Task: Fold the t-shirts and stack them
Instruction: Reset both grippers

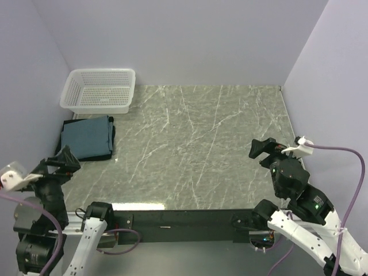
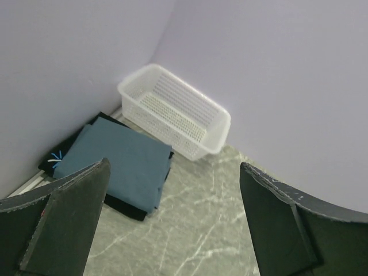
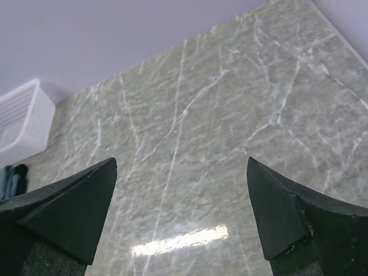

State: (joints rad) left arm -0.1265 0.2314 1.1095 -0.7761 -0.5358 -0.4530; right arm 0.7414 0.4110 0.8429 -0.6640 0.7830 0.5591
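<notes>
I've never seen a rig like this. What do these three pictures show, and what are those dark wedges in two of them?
It is a robot with two arms bolted at the table's near edge. One picture looks down from above; the other two come from a camera on each wrist, so the dark wedges are that arm's own fingers. The left gripper and right gripper are both open, holding nothing. At the left side of the green-grey marble table, a folded slate-blue t-shirt lies on a folded black t-shirt with a small light-blue print. Beyond them stands an empty white plastic lattice basket.
</notes>
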